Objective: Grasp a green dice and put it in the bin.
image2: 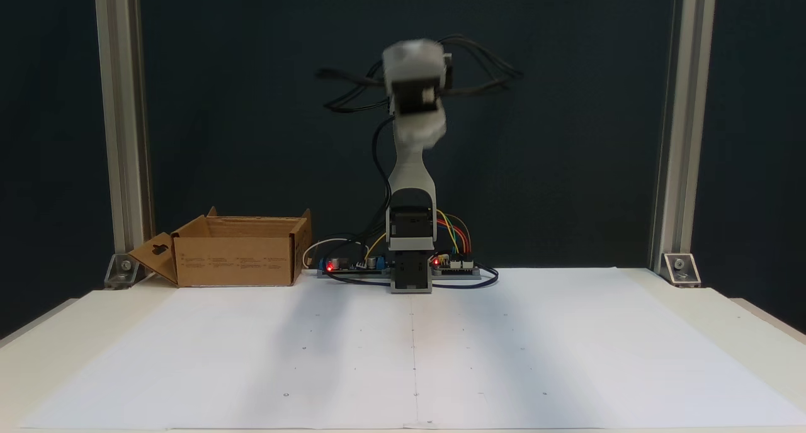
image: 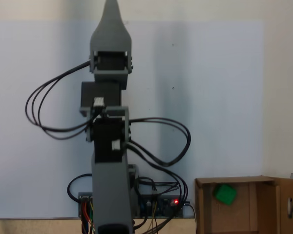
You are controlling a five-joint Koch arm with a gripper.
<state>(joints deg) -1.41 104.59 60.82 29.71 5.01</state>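
The green dice (image: 225,193) lay inside the bin (image: 205,209), a brown cardboard box at the lower right of a fixed view and at the lower left (image2: 236,260) of the other, while the raised gripper (image: 110,12) showed one tapered tip, so open or closed could not be told.

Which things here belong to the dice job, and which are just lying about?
Job:
- green dice, lying inside the box
- cardboard box
- hand, raised high, jaws not readable

Lying about:
- circuit boards at the arm's base
- white paper sheet
- metal posts
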